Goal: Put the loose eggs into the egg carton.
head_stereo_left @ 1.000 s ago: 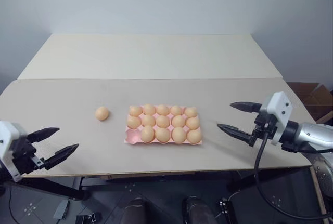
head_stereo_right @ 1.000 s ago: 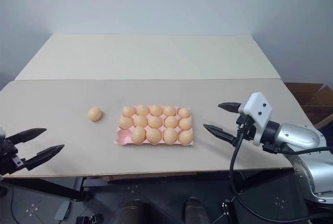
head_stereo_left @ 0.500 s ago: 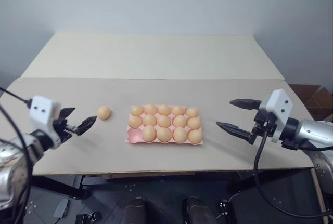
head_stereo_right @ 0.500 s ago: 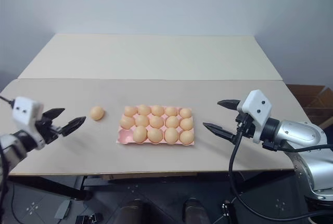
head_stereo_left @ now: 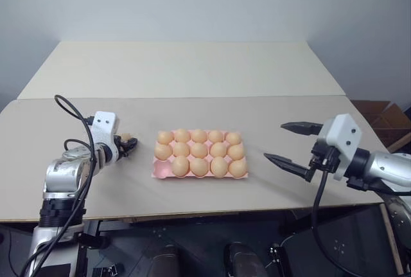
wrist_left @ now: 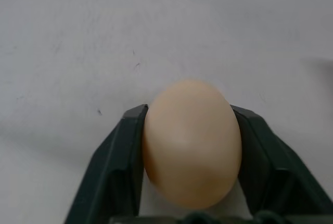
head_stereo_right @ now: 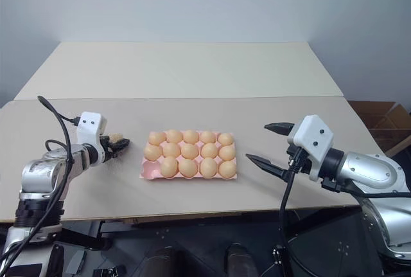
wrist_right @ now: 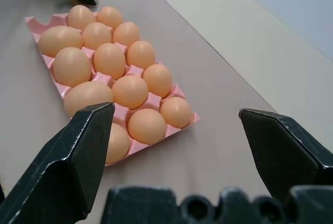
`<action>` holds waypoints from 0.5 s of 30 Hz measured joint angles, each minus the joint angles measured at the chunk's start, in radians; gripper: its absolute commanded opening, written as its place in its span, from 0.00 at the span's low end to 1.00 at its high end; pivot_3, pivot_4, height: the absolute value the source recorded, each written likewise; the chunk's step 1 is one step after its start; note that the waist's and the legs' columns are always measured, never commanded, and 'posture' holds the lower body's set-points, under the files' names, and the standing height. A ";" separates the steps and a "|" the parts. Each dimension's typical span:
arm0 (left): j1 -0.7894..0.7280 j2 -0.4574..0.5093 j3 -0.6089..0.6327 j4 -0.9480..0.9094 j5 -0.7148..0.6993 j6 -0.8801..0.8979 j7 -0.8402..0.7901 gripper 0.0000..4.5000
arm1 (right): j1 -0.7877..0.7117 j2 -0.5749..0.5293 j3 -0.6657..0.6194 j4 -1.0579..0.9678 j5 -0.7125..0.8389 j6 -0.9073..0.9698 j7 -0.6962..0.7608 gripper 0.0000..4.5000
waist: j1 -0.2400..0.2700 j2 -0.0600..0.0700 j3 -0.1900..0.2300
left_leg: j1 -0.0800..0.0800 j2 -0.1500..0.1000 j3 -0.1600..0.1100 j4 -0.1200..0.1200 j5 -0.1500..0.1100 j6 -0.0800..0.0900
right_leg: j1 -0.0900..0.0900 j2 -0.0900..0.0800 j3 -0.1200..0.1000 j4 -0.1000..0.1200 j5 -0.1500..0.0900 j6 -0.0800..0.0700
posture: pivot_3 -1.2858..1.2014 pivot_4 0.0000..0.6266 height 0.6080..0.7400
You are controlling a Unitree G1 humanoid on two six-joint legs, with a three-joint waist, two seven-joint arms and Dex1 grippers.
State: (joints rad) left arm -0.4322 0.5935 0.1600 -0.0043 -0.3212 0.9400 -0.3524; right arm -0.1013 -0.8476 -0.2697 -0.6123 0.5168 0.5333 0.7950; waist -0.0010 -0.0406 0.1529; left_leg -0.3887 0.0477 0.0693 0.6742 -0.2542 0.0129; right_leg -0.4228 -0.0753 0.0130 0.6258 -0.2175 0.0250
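1. Left pincer [wrist_left: 190, 154]: two black fingers [wrist_left: 117, 167] pressed against the two sides of one loose egg [wrist_left: 191, 141], just left of the carton [head_stereo_left: 158, 169].
2. Held egg: smooth, matte, pale orange-tan oval. In the left wrist view its long axis runs along the fingers, and the far end protrudes past the fingertips. It lies low over the surface [head_stereo_left: 212, 113]; whether it touches cannot be told.
3. Carton: flat, lidless pink moulded tray, rectangular, long axis running left to right across the surface, with scalloped ridges between the cups. It lies near the middle of the front surface panel.
4. Eggs in carton [head_stereo_left: 199, 151]: fourteen, all alike, seated in three rows. In the head views they read as five, five and four, and the near-left corner cup [head_stereo_right: 150, 170] is bare pink.
5. Right pincer [head_stereo_left: 291, 142]: fingers spread wide, nothing between them, hanging right of the carton and apart from it, tips pointing left toward it.
6. Surface: two matte beige panels, meeting at a seam behind the carton.
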 measured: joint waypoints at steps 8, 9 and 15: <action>0.152 0.160 -0.006 -0.316 -0.128 -0.133 -0.346 0.39 | 0.013 0.000 -0.020 -0.010 0.017 0.002 -0.024 1.00 | -0.002 0.000 0.000 | 0.000 0.001 0.001 0.000 0.000 0.000 | -0.001 -0.001 0.000 0.000 0.000 -0.001 | 0.52 0.24 1.00; 0.173 0.184 -0.006 -0.356 -0.158 -0.143 -0.401 0.39 | 0.015 0.000 -0.020 -0.011 0.017 0.002 -0.029 1.00 | -0.001 0.000 0.000 | 0.000 0.001 0.001 0.000 0.000 0.000 | -0.001 -0.001 0.000 0.000 0.000 -0.001 | 0.52 0.24 1.00; 0.266 0.248 -0.041 -0.435 -0.225 -0.212 -0.596 0.39 | 0.023 0.001 -0.019 -0.019 0.016 0.002 -0.046 1.00 | 0.003 0.001 0.000 | 0.001 0.001 0.001 0.001 0.000 0.000 | 0.000 0.000 0.000 0.001 -0.004 -0.006 | 0.52 0.24 1.00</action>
State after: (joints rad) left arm -0.1664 0.8413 0.1192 -0.4392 -0.5464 0.7279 -0.9485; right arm -0.0778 -0.8463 -0.2884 -0.6310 0.5332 0.5352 0.7492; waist 0.0025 -0.0399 0.1527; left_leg -0.3875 0.0483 0.0706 0.6747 -0.2542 0.0129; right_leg -0.4226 -0.0756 0.0134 0.6264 -0.2216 0.0185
